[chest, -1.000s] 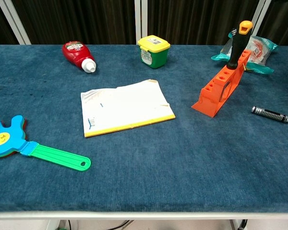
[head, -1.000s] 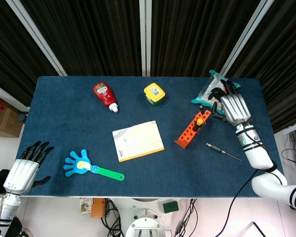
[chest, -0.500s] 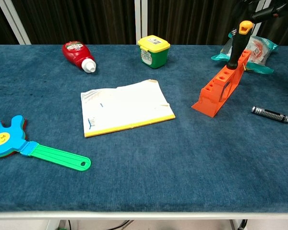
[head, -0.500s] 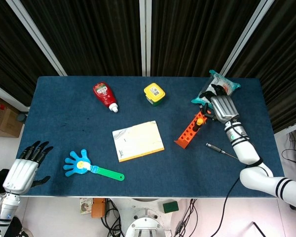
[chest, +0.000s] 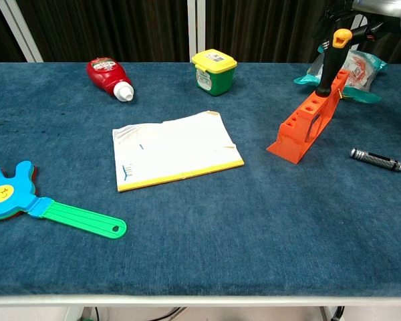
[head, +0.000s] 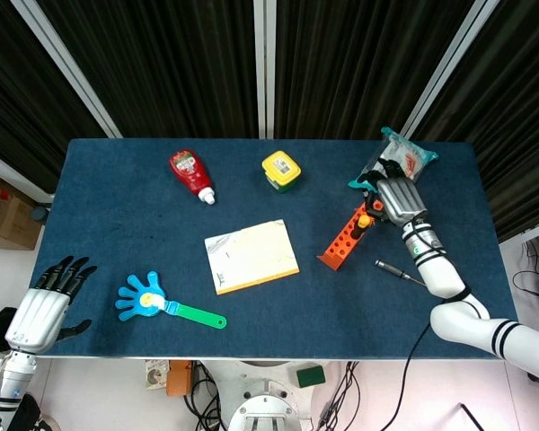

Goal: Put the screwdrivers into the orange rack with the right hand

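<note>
Your right hand (head: 397, 199) hovers just behind the orange rack (head: 349, 238), whether open or closed I cannot tell. One screwdriver (chest: 331, 61) stands racked under its fingers; the loose screwdriver (head: 405, 275) lies nearer you. Sweeping low could topple the rack.

We are viewing a blue-covered table (head: 117, 197) bearing several loose items. A red ketchup bottle (head: 190, 174) is lying on its side toward the far left, white cap pointing toward the near edge. A yellow-lidded green tub (head: 280, 171) is standing upright to its right. A notepad with a yellow edge (head: 251, 256) is lying flat near the centre. A blue hand-shaped clapper with a green handle (head: 166, 303) is resting near the front left. A teal-edged snack packet (head: 411, 160) is sitting at the far right corner.
</note>
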Available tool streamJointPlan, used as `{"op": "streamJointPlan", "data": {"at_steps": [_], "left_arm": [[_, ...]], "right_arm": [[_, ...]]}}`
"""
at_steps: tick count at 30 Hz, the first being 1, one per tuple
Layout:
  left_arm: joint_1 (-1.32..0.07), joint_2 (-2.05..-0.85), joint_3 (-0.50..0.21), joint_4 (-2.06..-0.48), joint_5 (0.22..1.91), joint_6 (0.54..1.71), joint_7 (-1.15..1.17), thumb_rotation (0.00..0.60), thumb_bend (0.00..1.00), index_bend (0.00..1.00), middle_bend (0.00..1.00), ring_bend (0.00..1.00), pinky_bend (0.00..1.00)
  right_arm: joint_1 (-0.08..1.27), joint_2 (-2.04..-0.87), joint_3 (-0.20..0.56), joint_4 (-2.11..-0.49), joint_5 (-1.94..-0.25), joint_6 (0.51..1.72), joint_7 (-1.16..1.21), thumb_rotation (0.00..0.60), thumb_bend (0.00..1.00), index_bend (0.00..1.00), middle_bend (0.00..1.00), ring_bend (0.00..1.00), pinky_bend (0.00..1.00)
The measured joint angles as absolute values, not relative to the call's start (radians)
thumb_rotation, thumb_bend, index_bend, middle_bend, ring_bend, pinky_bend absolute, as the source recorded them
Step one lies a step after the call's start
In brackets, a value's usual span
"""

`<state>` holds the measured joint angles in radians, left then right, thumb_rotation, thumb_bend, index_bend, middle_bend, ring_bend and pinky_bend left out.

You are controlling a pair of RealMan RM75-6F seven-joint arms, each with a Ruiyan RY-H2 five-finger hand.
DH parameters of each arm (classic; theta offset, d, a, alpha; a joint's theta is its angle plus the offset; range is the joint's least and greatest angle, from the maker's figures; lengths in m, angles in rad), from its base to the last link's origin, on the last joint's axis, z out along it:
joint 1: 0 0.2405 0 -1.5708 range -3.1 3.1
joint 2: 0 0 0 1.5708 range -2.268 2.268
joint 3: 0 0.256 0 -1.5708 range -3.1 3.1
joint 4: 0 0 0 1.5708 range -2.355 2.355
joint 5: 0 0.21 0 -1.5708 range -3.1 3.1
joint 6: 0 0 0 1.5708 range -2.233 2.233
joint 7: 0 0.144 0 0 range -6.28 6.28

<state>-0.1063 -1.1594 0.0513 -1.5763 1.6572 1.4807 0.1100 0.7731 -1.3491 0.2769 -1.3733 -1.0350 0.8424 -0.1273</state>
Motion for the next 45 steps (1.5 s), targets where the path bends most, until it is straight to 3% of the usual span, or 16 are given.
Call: {"op": "streamJointPlan", "data": {"at_steps": [22,29,45], "left_arm": [[-0.107,-1.159,0.051,-1.576,1.655,1.480,0.108,0.600,0.06,0.16,0.08,0.03,0.18],[-0.108,-1.160,0.051,-1.576,1.655,1.478,0.112,0.600,0.06,0.16,0.08,0.03,0.18],[-0.108,-1.162,0.052,-1.577,1.654,1.475,0.118,0.600,0.06,0.16,0.08,0.03,0.18]], "right_arm": [[0.772,-1.378,0.277,-1.337,-1.117,0.840,0.031,0.370,0.95,0.36,0.33,0.00,0.00],[0.767,-1.383,0.275,-1.327,-1.129,0.866,0.023,0.369,0.95,0.42,0.38,0.00,0.00],[0.750,-1.382,0.263,-1.325,-1.141,0.895,0.013,0.370,0.95,0.47,0.41,0.00,0.00]]}}
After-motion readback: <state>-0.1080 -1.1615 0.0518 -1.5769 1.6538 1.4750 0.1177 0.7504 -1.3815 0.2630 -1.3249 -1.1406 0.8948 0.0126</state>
